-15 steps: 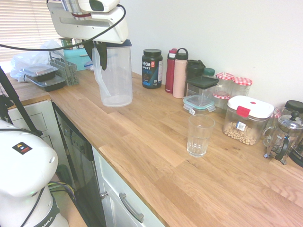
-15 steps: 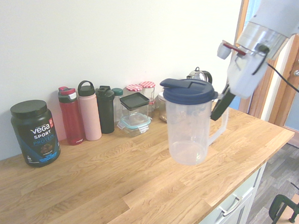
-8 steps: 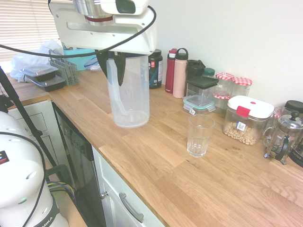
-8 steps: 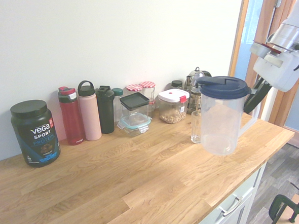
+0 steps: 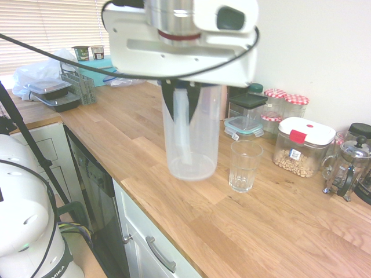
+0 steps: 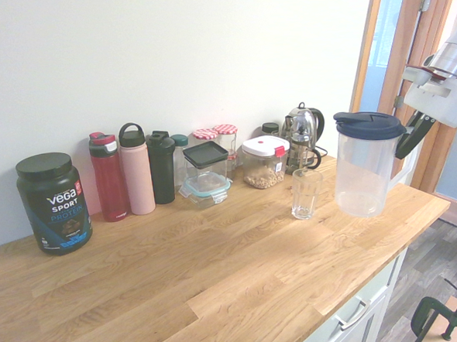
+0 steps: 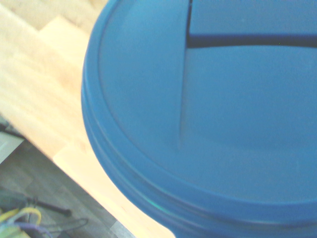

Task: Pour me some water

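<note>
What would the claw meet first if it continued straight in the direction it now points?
Probably the wooden countertop near its front edge, beside the pitcher it holds; the claw points steeply down, though depth is unclear.

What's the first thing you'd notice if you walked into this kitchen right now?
The big clear pitcher with a dark blue lid, held upright in the air by its handle in the white robot's gripper, right beside the empty drinking glass on the wooden counter. After that, the row of colourful bottles along the white wall.
</note>
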`<state>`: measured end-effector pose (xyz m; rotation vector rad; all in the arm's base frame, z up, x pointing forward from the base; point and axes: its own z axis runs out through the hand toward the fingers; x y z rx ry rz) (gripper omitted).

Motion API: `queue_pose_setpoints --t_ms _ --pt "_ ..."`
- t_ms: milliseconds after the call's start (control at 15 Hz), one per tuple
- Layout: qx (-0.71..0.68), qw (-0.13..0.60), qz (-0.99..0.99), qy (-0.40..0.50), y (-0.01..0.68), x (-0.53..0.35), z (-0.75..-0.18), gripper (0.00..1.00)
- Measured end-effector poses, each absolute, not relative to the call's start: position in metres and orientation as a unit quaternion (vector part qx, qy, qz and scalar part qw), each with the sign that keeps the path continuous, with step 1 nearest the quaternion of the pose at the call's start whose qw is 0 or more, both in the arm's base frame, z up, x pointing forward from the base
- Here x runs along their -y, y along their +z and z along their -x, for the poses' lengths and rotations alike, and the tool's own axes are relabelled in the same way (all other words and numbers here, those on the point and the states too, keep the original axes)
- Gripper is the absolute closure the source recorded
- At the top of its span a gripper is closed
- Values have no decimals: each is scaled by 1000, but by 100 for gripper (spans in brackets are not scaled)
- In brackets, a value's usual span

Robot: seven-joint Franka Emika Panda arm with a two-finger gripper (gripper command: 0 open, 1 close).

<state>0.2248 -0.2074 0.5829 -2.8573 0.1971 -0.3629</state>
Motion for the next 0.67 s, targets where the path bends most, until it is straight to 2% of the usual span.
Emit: queue_pose_setpoints --t_ms 333,667 --pt "-28 132 984 -117 583 262 -231 100" --pt "-9 104 991 -87 567 306 -279 100"
